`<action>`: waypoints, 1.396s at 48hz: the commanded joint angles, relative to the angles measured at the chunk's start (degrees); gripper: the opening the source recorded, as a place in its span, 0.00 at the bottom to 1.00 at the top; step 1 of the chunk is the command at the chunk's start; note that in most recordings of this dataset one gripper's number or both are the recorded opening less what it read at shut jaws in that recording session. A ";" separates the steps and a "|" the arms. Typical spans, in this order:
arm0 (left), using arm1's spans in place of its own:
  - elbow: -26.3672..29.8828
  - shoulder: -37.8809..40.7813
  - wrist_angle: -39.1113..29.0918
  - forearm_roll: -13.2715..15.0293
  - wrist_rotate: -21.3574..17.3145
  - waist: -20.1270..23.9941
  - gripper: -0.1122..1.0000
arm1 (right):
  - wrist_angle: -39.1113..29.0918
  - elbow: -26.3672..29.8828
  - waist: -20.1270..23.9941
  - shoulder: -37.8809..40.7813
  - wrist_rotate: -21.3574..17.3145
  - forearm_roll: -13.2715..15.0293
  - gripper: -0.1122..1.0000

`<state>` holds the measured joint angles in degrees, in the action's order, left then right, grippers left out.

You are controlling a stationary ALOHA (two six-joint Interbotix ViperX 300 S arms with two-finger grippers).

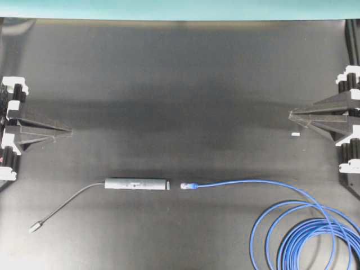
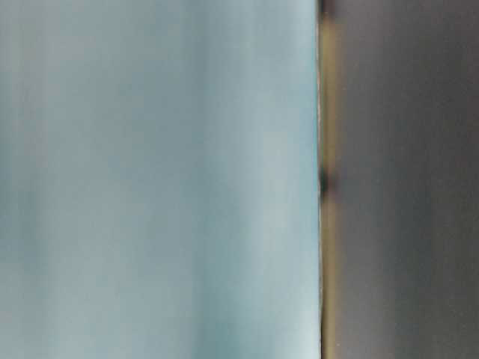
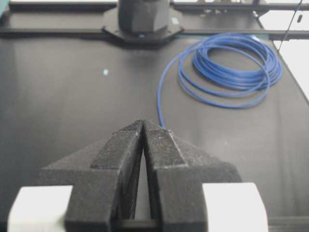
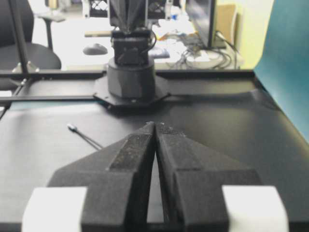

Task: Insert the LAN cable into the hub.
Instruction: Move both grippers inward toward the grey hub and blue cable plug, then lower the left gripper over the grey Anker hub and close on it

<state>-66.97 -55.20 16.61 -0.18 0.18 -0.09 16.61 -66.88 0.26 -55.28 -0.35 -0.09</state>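
The light-grey hub (image 1: 136,184) lies flat on the black table, its end cap facing right. Its thin grey cord (image 1: 67,205) runs left to a small silver plug (image 1: 35,228), which also shows in the right wrist view (image 4: 72,127). The blue LAN cable's plug (image 1: 187,185) lies just right of the hub's end, a small gap apart. The cable (image 1: 247,182) runs right into loops (image 1: 315,239), also in the left wrist view (image 3: 231,67). My left gripper (image 1: 70,133) (image 3: 144,122) and right gripper (image 1: 291,115) (image 4: 155,124) are shut and empty, far from both.
A small white scrap (image 1: 295,134) lies on the table near the right gripper. The teal backdrop (image 1: 180,8) borders the far edge. The opposite arm bases stand at the table ends (image 3: 142,19) (image 4: 131,72). The table-level view is blurred.
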 commanded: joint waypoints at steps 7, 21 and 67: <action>3.52 1.14 -6.50 -2.46 0.53 -0.62 0.10 | -9.23 2.81 0.70 2.90 -4.13 -5.19 0.10; 10.90 6.06 -24.61 -2.46 0.09 -1.41 0.10 | -24.43 8.96 3.25 12.57 -8.96 -5.27 0.10; 5.45 27.69 3.34 -2.46 6.42 -5.71 0.86 | -37.79 23.55 5.98 38.67 -6.86 -3.08 0.11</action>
<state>-60.12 -28.04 13.80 -2.46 5.98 -5.10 -22.06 -43.68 5.19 -16.52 -7.56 -3.34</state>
